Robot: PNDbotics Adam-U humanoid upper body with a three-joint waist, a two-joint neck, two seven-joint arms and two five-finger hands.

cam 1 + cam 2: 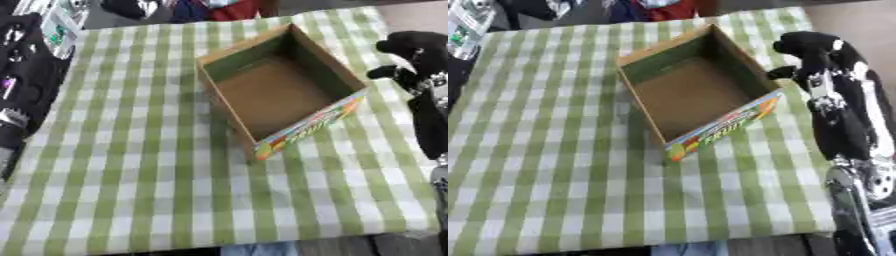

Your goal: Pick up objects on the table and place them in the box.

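An open cardboard box (229, 64) with a colourful printed front panel stands on the green and white checked cloth, right of centre. Its brown floor shows nothing inside. At the far left corner my left arm shows beyond the cloth's edge, well left of the box. My right hand (814, 46) hovers just right of the box's right wall, black, fingers relaxed and thumb pointing toward the box. Nothing shows in it.
The table (131, 165) carries the checked cloth; its front edge runs along the bottom of the view. Dark and red items (219, 9) lie past the far edge. My right forearm (846, 125) runs down the right side.
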